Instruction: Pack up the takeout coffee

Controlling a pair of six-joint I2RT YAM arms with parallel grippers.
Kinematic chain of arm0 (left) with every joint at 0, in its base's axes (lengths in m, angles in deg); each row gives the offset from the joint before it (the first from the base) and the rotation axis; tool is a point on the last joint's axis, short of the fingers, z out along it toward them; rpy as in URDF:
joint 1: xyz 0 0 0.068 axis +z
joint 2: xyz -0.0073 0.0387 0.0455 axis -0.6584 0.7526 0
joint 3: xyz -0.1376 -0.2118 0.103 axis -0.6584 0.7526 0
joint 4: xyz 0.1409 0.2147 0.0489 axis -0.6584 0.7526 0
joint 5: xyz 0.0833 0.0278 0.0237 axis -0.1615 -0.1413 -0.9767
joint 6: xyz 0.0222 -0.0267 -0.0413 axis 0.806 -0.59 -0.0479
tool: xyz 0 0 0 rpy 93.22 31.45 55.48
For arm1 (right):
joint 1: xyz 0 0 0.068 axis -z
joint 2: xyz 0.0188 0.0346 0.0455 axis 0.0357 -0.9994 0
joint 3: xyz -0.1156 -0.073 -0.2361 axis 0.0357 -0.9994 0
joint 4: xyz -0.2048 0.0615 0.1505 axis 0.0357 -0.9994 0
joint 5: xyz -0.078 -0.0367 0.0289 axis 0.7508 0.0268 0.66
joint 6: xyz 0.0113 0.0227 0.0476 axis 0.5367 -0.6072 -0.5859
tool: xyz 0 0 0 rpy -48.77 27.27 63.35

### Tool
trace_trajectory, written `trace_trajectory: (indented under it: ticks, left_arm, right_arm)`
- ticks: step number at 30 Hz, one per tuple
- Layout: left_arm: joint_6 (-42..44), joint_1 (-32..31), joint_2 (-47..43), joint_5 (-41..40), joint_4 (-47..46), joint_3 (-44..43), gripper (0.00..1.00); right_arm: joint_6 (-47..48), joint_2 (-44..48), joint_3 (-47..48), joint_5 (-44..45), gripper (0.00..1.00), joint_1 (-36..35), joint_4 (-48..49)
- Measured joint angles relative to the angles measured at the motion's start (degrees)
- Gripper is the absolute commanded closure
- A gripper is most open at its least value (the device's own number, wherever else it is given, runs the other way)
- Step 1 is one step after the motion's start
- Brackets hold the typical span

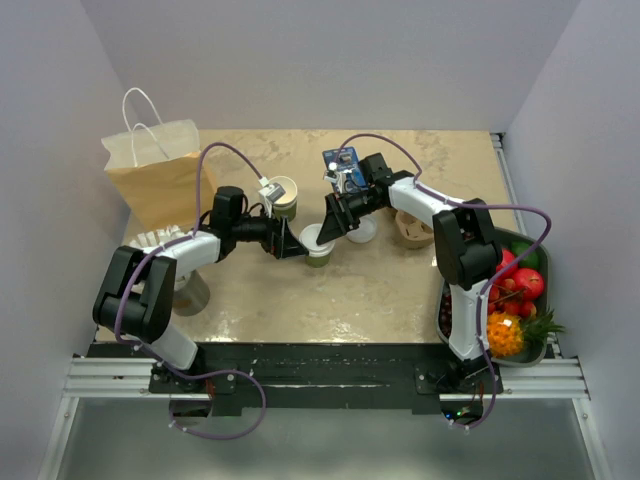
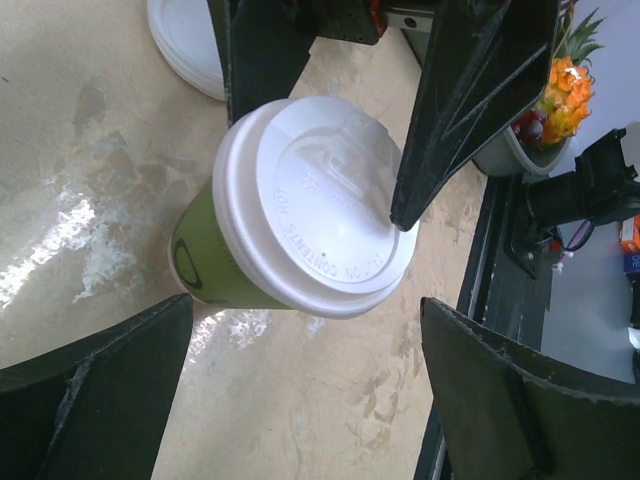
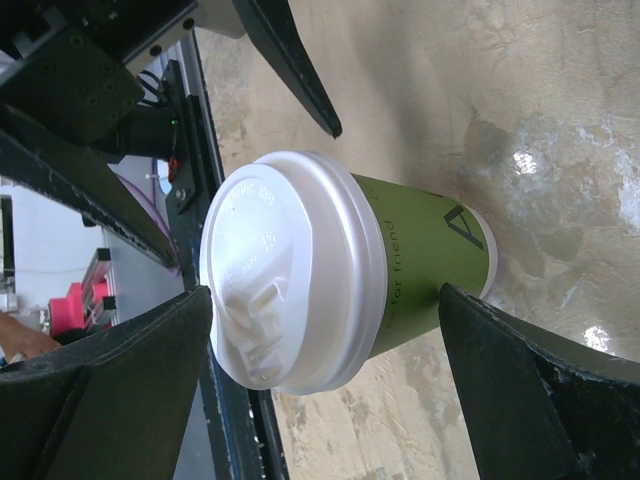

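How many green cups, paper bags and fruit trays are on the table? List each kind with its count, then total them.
Green cups: 2 (lidded cup, open cup)
Paper bag: 1
Fruit tray: 1
Total: 4

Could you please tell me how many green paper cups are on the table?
2. The lidded cup stands mid-table between the left claw and right claw; the open cup stands behind it, right of the paper bag. A cup-like shape under the left arm may be a third.
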Motion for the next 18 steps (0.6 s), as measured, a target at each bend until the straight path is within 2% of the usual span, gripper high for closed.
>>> trace_trajectory:
  ticks: [18]
  left_arm:
    - [-1.09, -2.84, 1.51, -5.53, -1.79, 0.04, 0.01]
  right_arm:
    - [-1.33, 0.0, 0.0, 0.48, 0.01, -0.42, 0.98]
